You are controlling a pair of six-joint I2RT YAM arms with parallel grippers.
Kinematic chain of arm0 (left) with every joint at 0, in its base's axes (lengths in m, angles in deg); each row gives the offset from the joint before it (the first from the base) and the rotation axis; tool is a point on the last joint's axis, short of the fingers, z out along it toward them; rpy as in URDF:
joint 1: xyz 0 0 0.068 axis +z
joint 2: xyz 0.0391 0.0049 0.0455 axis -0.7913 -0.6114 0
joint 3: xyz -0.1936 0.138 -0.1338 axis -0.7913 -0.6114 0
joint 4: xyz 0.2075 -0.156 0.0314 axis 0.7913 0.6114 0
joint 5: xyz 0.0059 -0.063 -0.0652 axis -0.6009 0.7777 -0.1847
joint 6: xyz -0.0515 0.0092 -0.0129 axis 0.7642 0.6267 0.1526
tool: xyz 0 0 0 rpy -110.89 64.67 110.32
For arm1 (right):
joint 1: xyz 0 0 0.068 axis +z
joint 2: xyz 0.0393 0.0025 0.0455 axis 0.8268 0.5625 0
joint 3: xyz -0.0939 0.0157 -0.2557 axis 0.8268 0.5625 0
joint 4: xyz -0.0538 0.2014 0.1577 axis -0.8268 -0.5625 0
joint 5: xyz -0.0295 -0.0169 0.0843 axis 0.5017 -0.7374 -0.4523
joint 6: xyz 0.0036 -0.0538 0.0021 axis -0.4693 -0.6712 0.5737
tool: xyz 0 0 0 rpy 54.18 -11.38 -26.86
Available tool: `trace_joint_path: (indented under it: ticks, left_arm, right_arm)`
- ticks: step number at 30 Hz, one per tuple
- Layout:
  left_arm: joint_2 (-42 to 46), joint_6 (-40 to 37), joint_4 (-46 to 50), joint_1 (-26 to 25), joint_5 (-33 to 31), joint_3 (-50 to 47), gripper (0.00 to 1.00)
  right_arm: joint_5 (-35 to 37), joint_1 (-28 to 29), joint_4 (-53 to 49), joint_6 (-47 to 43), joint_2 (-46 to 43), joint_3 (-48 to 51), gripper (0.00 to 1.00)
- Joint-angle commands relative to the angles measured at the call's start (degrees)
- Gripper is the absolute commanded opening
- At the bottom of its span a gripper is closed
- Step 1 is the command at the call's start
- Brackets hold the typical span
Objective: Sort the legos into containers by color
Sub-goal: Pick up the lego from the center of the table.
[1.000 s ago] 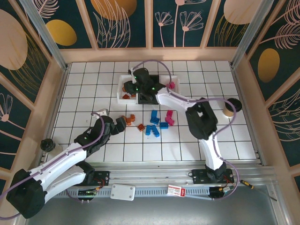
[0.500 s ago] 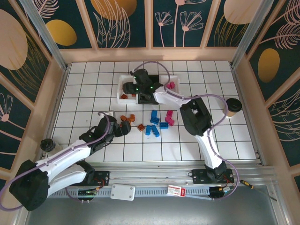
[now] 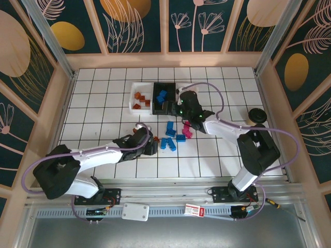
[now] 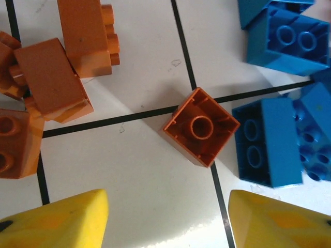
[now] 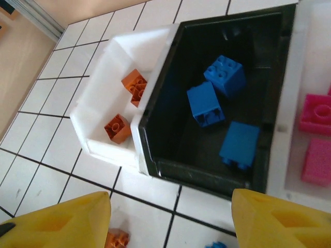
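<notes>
The left pincer (image 4: 168,222) is standing open and gripping nothing, just short of one upturned orange lego (image 4: 200,126) lying on the tiled surface (image 4: 129,170). At least three more orange legos (image 4: 49,77) are lying to its left, and blue legos (image 4: 266,142) are sitting just beside it on the right. The right pincer (image 5: 170,222) is hovering open and empty near the containers. The black container (image 5: 207,168) is holding three blue legos, the left white container (image 5: 93,103) about four orange, and the right white container (image 5: 287,103) two visible pink legos (image 5: 316,113).
</notes>
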Motion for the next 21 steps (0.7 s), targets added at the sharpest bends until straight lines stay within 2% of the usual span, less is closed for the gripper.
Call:
trace_joint_path:
  ticks: [1,8,21]
  left_arm:
    - [-2.56,-2.22,-0.19,-0.22,-2.2,3.42,0.58]
    - [-8.65,-3.53,0.24,-0.11,-4.02,8.27,0.56]
    - [-16.68,-5.85,1.52,-0.13,-6.75,13.78,0.63]
  right_arm:
    - [1.6,-0.05,3.08,0.78,-4.27,3.34,0.64]
    - [2.24,-0.21,2.93,0.57,-8.39,5.88,0.64]
    - [2.33,-0.3,1.97,0.36,-10.36,6.88,0.64]
